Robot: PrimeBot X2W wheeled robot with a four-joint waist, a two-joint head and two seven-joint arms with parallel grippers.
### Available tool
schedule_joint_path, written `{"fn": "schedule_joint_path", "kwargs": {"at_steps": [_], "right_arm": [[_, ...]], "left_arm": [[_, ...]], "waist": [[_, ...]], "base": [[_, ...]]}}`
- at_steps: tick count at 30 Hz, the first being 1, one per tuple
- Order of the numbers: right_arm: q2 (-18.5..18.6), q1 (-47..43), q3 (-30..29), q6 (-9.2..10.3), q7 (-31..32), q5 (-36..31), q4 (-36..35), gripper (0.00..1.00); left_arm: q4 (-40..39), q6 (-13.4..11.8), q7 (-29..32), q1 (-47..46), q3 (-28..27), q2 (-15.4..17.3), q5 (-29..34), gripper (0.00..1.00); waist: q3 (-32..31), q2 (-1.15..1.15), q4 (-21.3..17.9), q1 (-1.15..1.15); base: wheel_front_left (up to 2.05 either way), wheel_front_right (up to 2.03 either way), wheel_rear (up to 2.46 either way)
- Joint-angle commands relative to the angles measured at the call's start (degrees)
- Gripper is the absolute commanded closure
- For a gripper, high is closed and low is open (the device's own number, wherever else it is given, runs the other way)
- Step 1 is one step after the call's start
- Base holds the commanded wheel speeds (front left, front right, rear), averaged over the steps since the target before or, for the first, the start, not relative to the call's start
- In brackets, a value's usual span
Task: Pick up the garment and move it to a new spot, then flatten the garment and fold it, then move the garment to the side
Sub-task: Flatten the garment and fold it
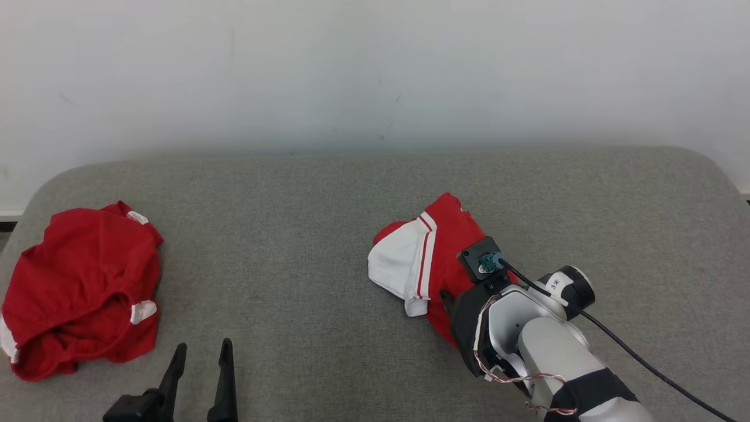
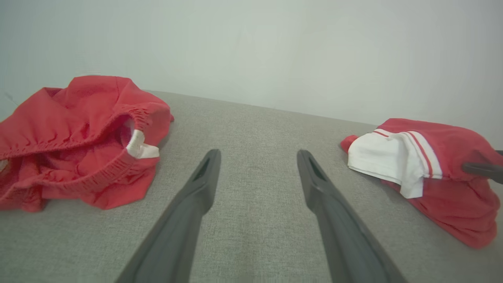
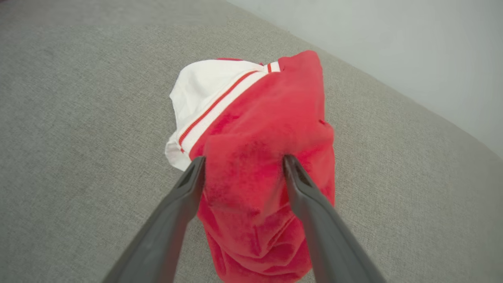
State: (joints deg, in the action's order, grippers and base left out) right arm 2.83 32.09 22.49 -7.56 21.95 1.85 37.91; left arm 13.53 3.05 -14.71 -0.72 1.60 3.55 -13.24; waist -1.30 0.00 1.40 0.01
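Right claw (image 3: pixel 243 158) is fully open, down on the red-and-white garment (image 1: pixel 410 258). In the right wrist view the two fingers (image 3: pixel 184 196) straddle a raised bunch of red cloth, with the tips touching or pressing into the fabric on both sides. Not clamped, nothing lifted.

The garment sits crumpled on the grey fabric-covered counter (image 1: pixel 293 234), right of centre in the head view. It has a white panel with red stripes on its left side and red cloth on the rest. The near-right part is hidden under the right wrist and forearm (image 1: pixel 551 346). A black cable (image 1: pixel 644 363) runs from the wrist off the lower right edge.

Left claw (image 1: pixel 203 343) is also wide open with nothing in it. It shows at the bottom of the head view, left of centre, fingers pointing away from the robot. The left wrist view has bare counter between the fingers, and I can't tell from it whether the tips touch the surface.

A second red garment (image 1: pixel 82 281), with small white tabs, lies bunched at the counter's far left edge. It is well apart from the red-and-white one and just left of the left claw. The left wrist view shows its gathered elastic edge.

A plain pale wall (image 1: pixel 375 70) stands behind the counter.
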Motion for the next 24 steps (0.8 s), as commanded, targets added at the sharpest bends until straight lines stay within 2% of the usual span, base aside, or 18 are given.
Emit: {"fn": "schedule_joint_path", "kwargs": {"at_steps": [1, 2, 3, 4, 7, 17, 21, 24], "right_arm": [[0.1, 0.8, 0.5, 0.15, 0.4, -0.5, 1.0, 0.00], [0.1, 1.4, 0.5, 0.15, 0.4, -0.5, 1.8, 0.00], [0.1, 1.9, 0.7, 0.15, 0.6, -0.7, 2.6, 0.60], [0.1, 2.2, 0.6, 0.15, 0.5, -0.4, 3.1, 1.00], [0.1, 3.7, 0.5, 0.15, -1.6, 0.7, 3.0, 1.00], [0.1, 16.2, 7.8, 0.15, -12.0, 10.6, -2.9, 1.00], [0.1, 20.1, 7.5, 0.15, -15.0, 14.2, -4.2, 1.00], [0.1, 21.9, 5.1, 0.15, -17.6, 16.5, -3.5, 1.00]], "left_arm": [[0.8, 0.3, -0.2, -0.9, 0.0, 0.0, -0.3, 0.00], [1.3, 0.4, -0.3, -1.3, 0.1, 0.1, -0.4, 0.00], [1.7, 0.5, -0.4, -1.7, 0.1, 0.1, -0.4, 0.00], [2.1, 0.7, -0.4, -1.9, 0.1, 0.2, -0.5, 0.00], [3.1, 0.9, -0.5, -2.7, 0.1, 0.2, -0.5, 0.00], [3.2, 1.3, -0.4, -4.5, -1.3, 1.4, 0.3, 0.00], [2.7, 1.5, -0.4, -5.2, -1.5, 1.8, 0.6, 0.00], [2.2, 1.5, -0.4, -5.5, -1.8, 2.0, 0.8, 0.00]], "waist": [[0.8, 0.00, 1.1, -0.01], [0.9, 0.00, 1.3, -0.01], [0.9, 0.00, 1.4, -0.01], [0.9, 0.00, 1.5, -0.01], [0.8, 0.00, 1.7, -0.01], [0.3, 0.00, -0.2, -0.01], [0.2, 0.00, -0.7, -0.01], [0.1, 0.00, -1.3, -0.01]], "base": [[0.00, 0.00, 0.00], [0.00, 0.00, 0.00], [0.00, 0.00, 0.00], [0.00, 0.00, 0.00], [0.00, 0.00, 0.00], [0.00, 0.00, 0.00], [0.00, 0.00, 0.00], [0.00, 0.00, 0.00]]}}
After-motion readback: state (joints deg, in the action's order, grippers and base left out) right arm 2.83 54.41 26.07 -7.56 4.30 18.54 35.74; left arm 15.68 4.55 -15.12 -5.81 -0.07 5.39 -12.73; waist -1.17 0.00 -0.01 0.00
